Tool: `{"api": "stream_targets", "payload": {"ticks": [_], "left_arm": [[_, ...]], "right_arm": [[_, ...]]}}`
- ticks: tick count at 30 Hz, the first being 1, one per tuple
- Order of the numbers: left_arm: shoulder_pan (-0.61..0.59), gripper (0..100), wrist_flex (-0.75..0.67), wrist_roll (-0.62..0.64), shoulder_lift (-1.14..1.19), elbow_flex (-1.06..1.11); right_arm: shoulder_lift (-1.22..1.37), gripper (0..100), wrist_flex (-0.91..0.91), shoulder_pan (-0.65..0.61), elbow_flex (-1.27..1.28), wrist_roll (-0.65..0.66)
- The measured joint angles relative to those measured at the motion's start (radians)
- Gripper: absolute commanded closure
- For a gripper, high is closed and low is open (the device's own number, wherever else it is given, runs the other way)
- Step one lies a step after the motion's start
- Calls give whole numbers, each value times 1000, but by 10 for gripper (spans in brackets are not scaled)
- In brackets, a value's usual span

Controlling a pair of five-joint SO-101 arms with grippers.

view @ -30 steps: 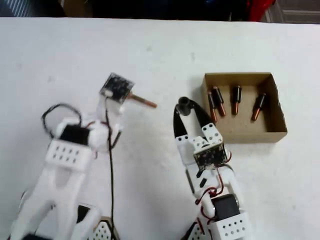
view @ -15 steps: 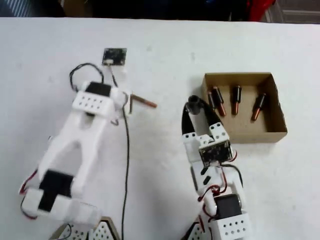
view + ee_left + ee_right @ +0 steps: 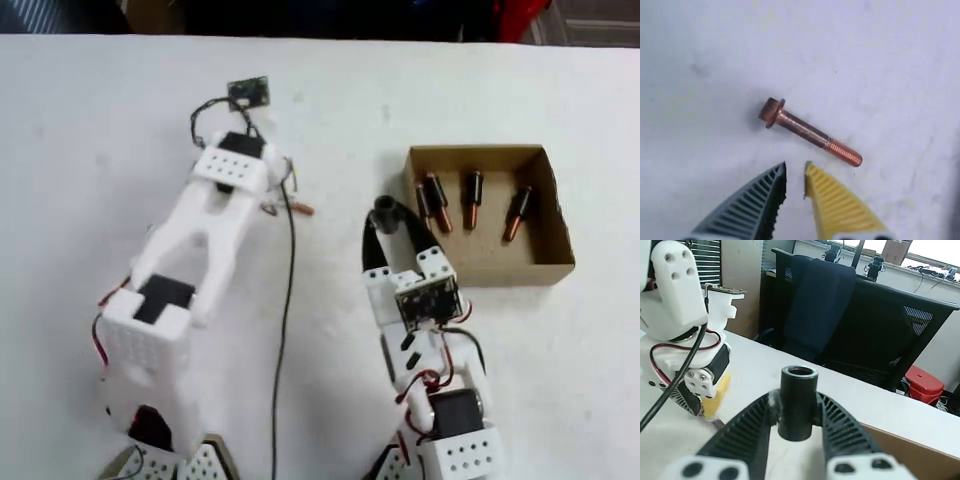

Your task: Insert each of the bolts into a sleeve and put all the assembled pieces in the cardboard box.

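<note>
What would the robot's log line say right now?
left jaws: slightly apart, near copper flanged bolt | right jaws: shut on upright black cylindrical sleeve

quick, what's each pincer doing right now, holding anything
Left pincer: open by a narrow gap, empty, with the copper bolt lying just ahead of it.
Right pincer: shut on a black sleeve, held upright.
</note>
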Motion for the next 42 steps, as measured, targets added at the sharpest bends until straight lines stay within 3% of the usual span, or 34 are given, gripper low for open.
{"api": "stream_targets", "payload": {"ticks": [11,20,42], "left_arm": [[-15,779,-23,318,9,-9],[-17,779,-66,425,124,-9],[-49,785,-37,451,258,-175]], "right_arm": [[0,982,2,0,0,0],[0,982,6,0,0,0],[0,982,28,0,0,0]]}}
